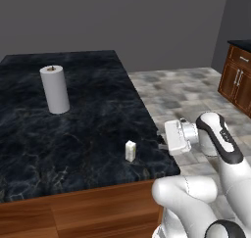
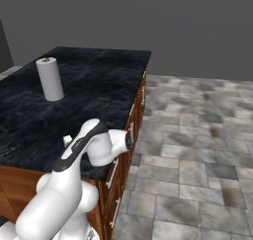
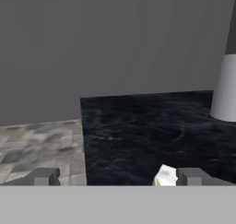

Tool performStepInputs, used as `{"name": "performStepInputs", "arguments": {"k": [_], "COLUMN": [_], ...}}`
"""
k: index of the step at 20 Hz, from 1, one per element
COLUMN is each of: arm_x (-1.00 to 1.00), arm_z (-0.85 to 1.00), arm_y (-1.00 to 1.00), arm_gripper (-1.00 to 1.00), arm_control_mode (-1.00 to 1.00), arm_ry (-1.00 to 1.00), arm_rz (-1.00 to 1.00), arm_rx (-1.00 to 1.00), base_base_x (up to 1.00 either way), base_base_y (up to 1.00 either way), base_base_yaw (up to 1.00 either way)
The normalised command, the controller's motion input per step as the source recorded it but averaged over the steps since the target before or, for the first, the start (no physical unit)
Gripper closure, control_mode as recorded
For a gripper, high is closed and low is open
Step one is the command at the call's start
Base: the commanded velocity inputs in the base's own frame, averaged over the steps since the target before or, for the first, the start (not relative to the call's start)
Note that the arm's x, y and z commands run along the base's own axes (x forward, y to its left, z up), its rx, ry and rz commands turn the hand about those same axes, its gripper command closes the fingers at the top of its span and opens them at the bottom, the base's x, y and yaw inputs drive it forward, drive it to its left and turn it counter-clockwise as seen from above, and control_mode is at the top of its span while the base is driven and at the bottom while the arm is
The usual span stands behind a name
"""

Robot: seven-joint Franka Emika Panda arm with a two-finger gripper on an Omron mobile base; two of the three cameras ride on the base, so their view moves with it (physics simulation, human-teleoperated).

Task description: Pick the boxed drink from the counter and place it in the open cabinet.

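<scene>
While the gripper (image 3: 115, 176) is held wide open and empty, the boxed drink (image 1: 130, 151) is seen upright near the counter (image 1: 88, 119) edge, well apart from the paper towel roll (image 1: 55, 89). Light and crushable, it is best pinched gently across its flat sides.

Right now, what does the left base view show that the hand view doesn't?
Left base view: the arm coming in from the side, the wood side of the counter, and brown low cabinets at far right. Hand view: two dark fingertips, jaws wide open, with the boxed drink close beside one tip. Both: the black countertop, the boxed drink, the paper towel roll and the tiled floor.
</scene>
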Motion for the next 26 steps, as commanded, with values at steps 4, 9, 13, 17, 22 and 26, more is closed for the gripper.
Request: {"name": "performStepInputs", "arguments": {"k": [4, 9, 13, 17, 22, 26], "arm_x": [0.0, 0.0, 0.0, -0.01, 0.0, 0.0], "arm_z": [-0.09, -0.25, -0.25, -0.25, -0.19, -0.24], "arm_y": [0.0, 0.0, 0.0, 0.01, 0.06, 0.16], "arm_gripper": [-1.0, -1.0, -1.0, -1.0, -1.0, -1.0], "arm_control_mode": [-1.0, -1.0, -1.0, -1.0, -1.0, -1.0], "arm_ry": [0.0, 0.0, 0.0, 0.0, 0.0, 0.0], "arm_rz": [0.0, 0.0, -0.04, -0.12, -0.18, -0.23], "arm_rx": [0.0, 0.0, 0.0, 0.0, 0.0, 0.0], "base_base_x": [0.0, 0.0, 0.0, 0.0, 0.0, 0.0], "base_base_y": [0.0, 0.0, 0.0, 0.0, 0.0, 0.0], "base_base_yaw": [0.0, 0.0, 0.0, 0.0, 0.0, 0.0]}}
